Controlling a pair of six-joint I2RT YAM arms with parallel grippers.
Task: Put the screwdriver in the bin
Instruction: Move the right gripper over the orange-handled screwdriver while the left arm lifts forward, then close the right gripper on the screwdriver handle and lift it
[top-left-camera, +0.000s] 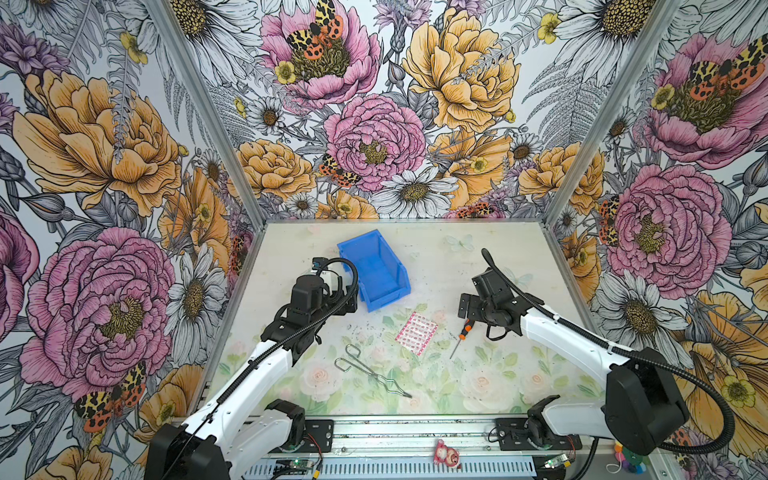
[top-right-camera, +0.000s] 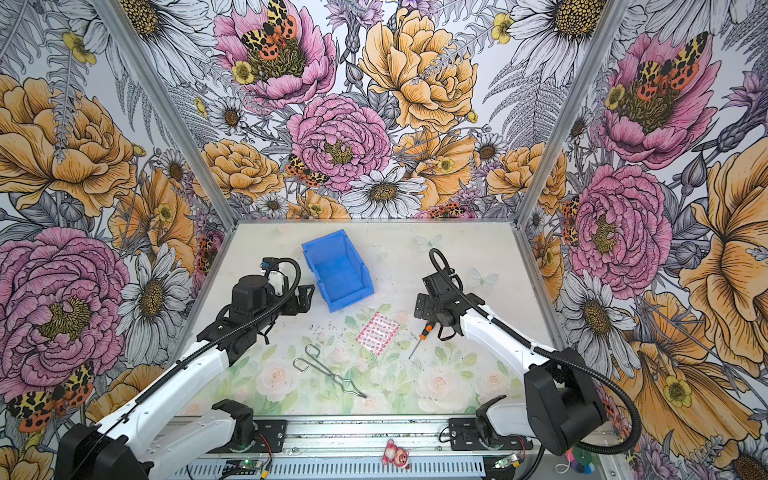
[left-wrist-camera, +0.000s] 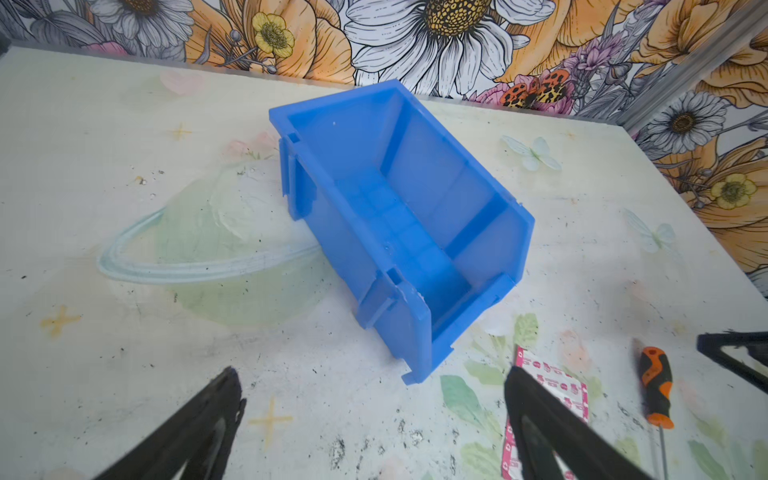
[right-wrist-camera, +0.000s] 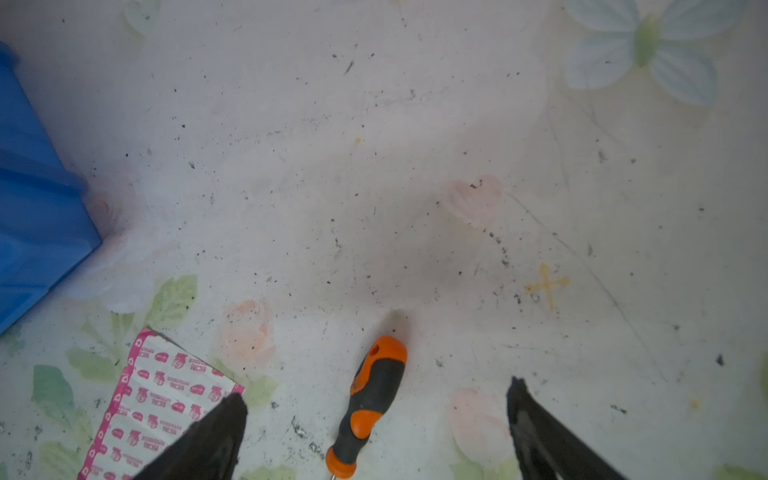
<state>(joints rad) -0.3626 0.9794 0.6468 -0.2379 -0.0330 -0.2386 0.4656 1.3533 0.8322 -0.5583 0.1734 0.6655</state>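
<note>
Between the fingers of the right gripper (right-wrist-camera: 376, 390), as the right wrist view shows it, lies the screwdriver (right-wrist-camera: 368, 411). Its orange-and-black handle sits in the gap w/ free space on both sides. The jaws stand fully apart & hold nothing, and no finger touches the handle. I cannot tell if the fingers are already down at handle height. The thin silver shaft runs back toward the wrist, out of that view.

Just outside one finger lies a pink-printed sheet of plasters (right-wrist-camera: 166, 399), near the screwdriver but apart from it. Further on that same side, well apart, stands the bin (left-wrist-camera: 328, 232). It is blue, upright & empty, w/ its low lip turned roughly toward the plasters. The left gripper (left-wrist-camera: 372, 374) hovers near the bin, also wide open & empty. Wire tongs (top-left-camera: 365, 370) lie away from both grippers.

Handling, my judgement: the screwdriver is prob. light & stiff, not fragile. The round handle can roll, and the metal shaft is thin & slippery, so bad to pinch. The best hold is approx. at the black middle of the handle, jaws across it, which is how they stand now. The sheet is close, so the finger on that side should not catch it.
</note>
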